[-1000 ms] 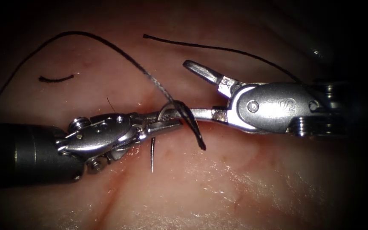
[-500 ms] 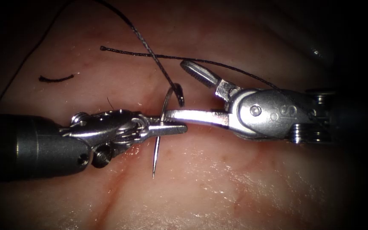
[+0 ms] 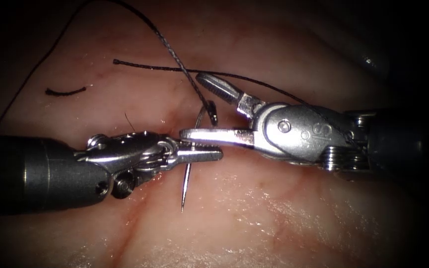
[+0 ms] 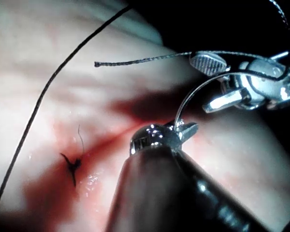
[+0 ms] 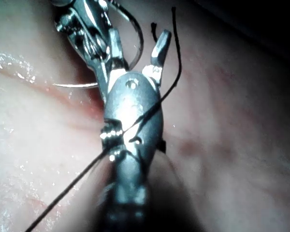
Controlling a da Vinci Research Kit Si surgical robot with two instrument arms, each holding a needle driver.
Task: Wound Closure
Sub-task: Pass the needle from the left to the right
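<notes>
Needle (image 3: 188, 166) sits in my left tool (image 3: 202, 153), pinched tight near the middle of its curve; sharp tip points down over the tissue (image 3: 284, 218), not stuck in it; back end curls up to where the thread (image 3: 175, 47) joins. My right tool (image 3: 202, 106) has its jaws wide open, holding nothing; its lower jaw lies just above my left tool's tip, upper jaw sticks up toward the thread. A loose thread end (image 3: 145, 64) lies across the tissue & runs over my right tool; a short cut bit (image 3: 65, 91) lies well apart on the left. Red fluid (image 4: 63, 179) pools round a stitch knot (image 4: 71, 164).
</notes>
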